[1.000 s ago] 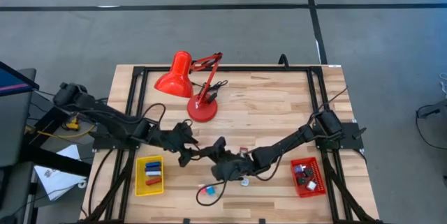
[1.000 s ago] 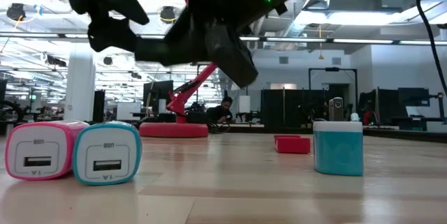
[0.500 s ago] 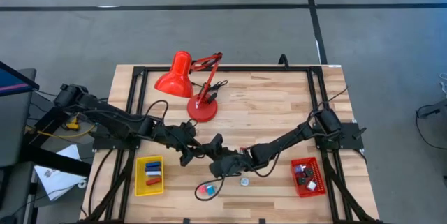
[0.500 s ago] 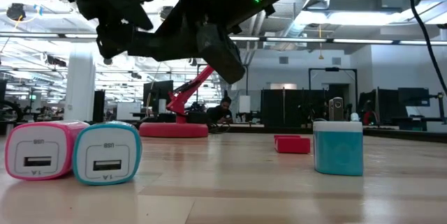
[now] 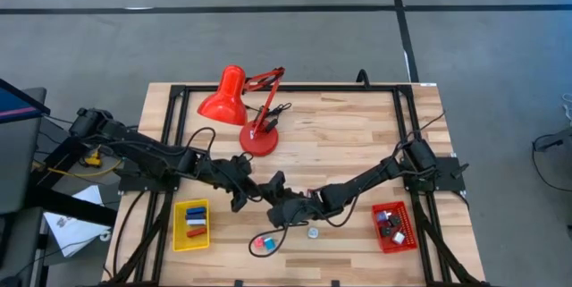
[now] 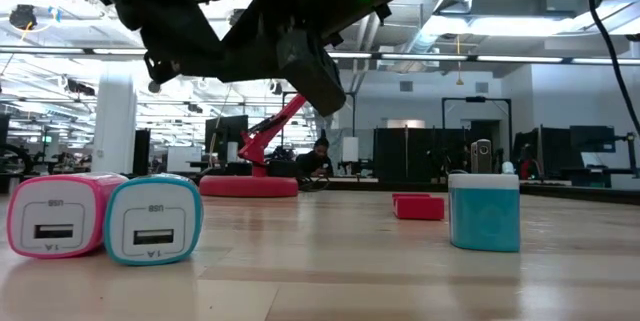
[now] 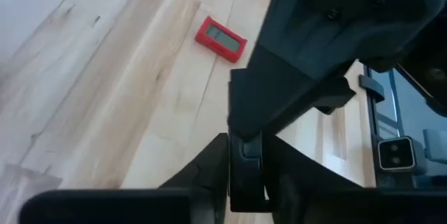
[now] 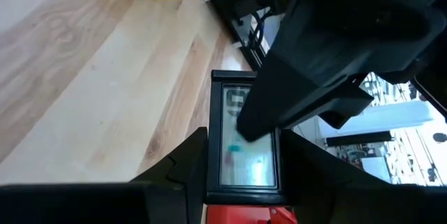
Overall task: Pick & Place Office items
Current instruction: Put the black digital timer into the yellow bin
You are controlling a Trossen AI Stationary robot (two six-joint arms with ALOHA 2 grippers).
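Right claw (image 5: 280,212) hangs over the front middle of the bench (image 5: 357,135), reaching in from the right side. It is closed on a small black-framed display unit (image 8: 246,147), one dark finger (image 8: 183,162) pressed to each long side. The unit is held clear of the wood.

Left claw (image 5: 243,194) comes in from the left and meets the right claw nose to nose, the two touching or very nearly so. It is nearly closed; whether it is still moving cannot be told. In the right wrist view its dark body covers the far end of the held unit.

Held unit: flat rectangle with a black rim and pale greenish screen. The marks on the screen are not readable.

A red display unit (image 7: 221,37) lies flat on the bench beyond the claws, apart from both. It has a red casing and a grey screen.

Nearer the front edge, a pink USB charger cube (image 6: 55,216) and a teal USB charger cube (image 6: 152,221) stand side by side, touching, ports facing the low camera. Each has a small printed label above the port, too small to read. A teal block with a white top (image 6: 484,211) stands alone, well to the right of them.

Yellow tray (image 5: 189,240) at front left holds blue, red and white pieces. Red tray (image 5: 397,248) at front right holds several small dark and light pieces. A red desk lamp (image 5: 234,99) stands at the back.
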